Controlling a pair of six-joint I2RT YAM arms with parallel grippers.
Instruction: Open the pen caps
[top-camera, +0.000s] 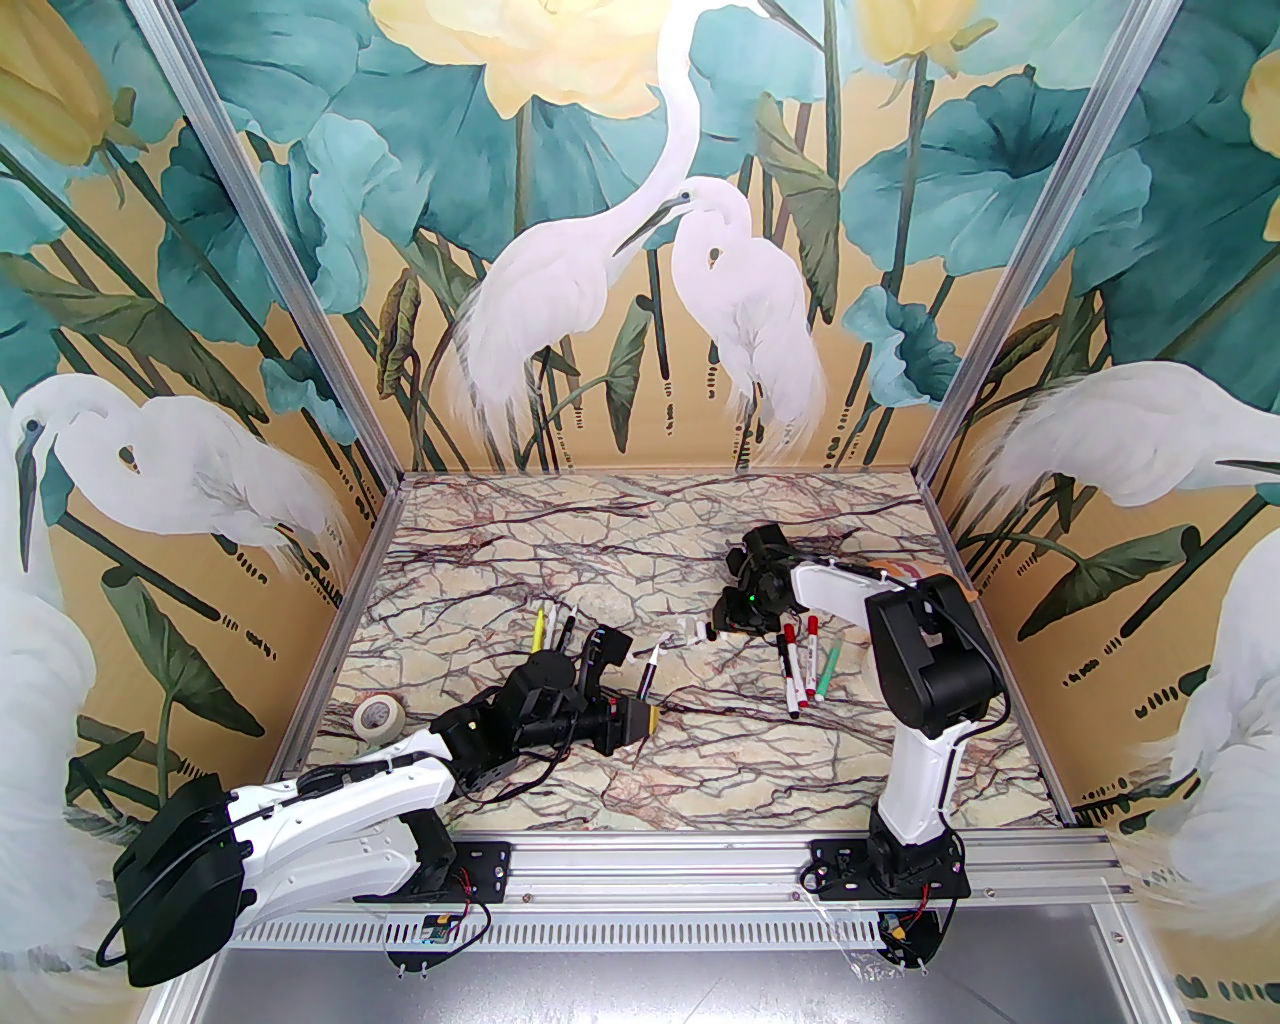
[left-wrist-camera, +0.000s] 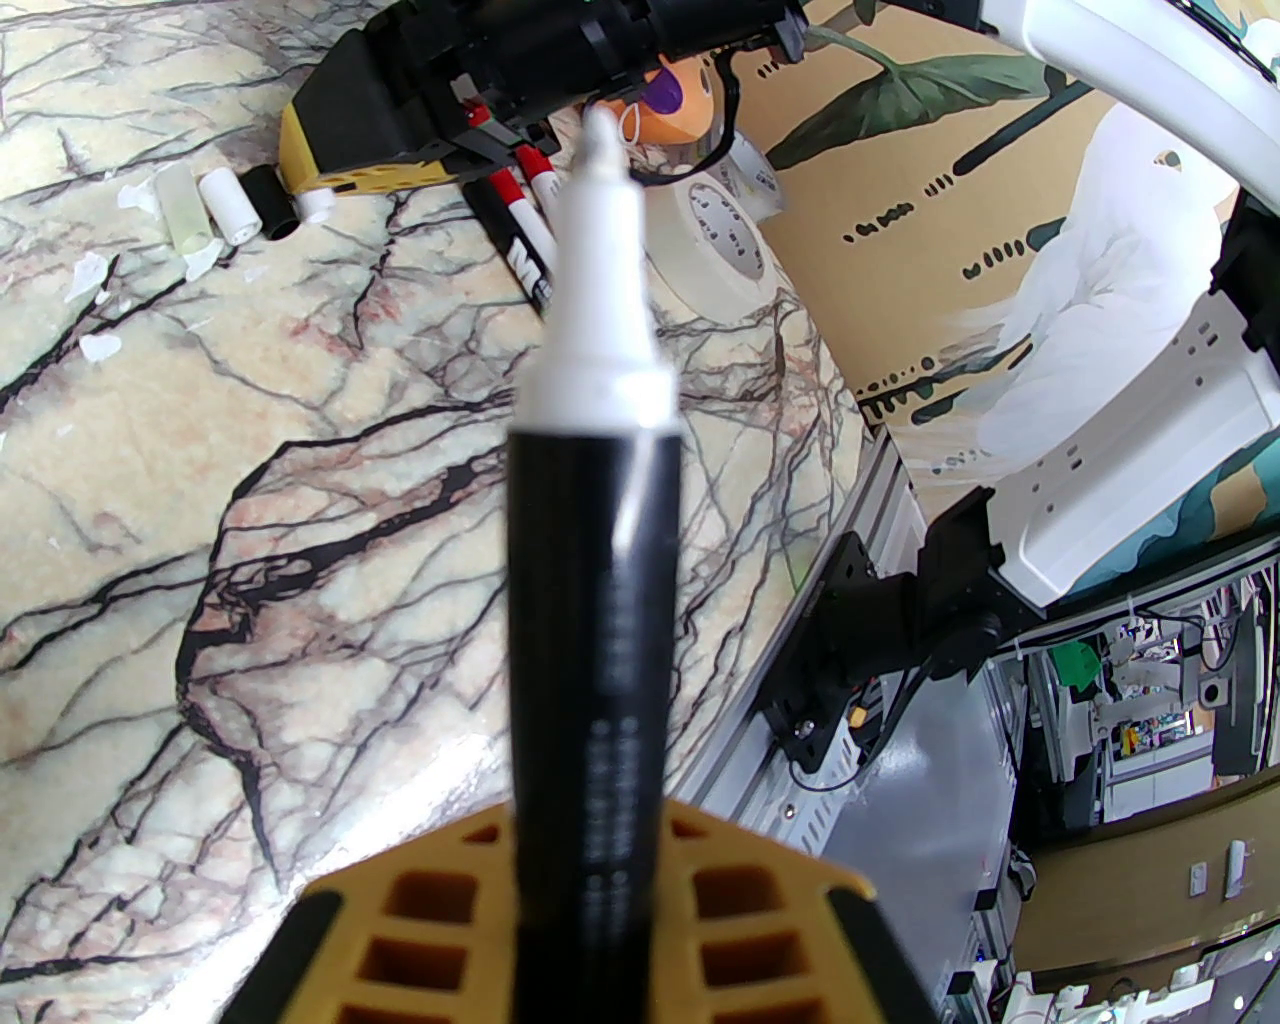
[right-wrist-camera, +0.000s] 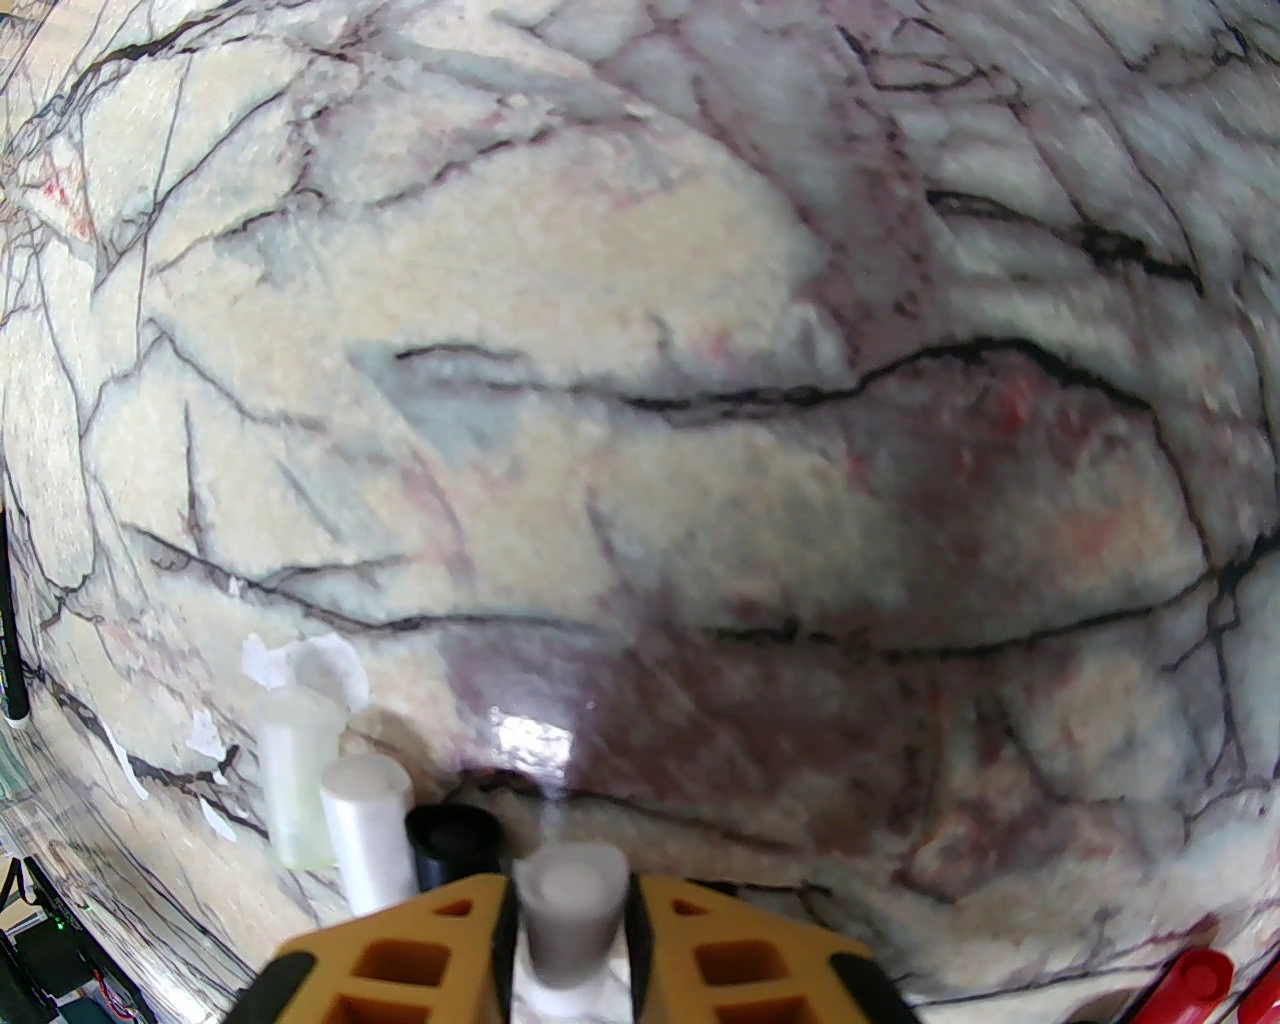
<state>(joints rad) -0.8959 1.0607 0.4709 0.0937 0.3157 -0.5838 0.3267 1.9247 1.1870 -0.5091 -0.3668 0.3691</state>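
Left pincer (left-wrist-camera: 590, 880): squeezing a black pen (left-wrist-camera: 590, 560), tip bare.
Right pincer (right-wrist-camera: 572, 895): squeezing the pulled-off white cap (right-wrist-camera: 570, 925).
Next: probably drop it by the loose caps (right-wrist-camera: 365, 830).

Lower left of the right wrist view, four caps sit in a row: a pale translucent cap (right-wrist-camera: 295, 780) and a white cap (right-wrist-camera: 365, 830) lying side by side on the tabletop (right-wrist-camera: 640, 400), a black cap (right-wrist-camera: 455, 840) showing its open mouth, and a greyish-white cap (right-wrist-camera: 572, 895) pinched in the jaws of the right gripper (right-wrist-camera: 572, 915).

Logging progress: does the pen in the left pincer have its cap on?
No, the pen in the left pincer shows a bare white tip, uncapped.
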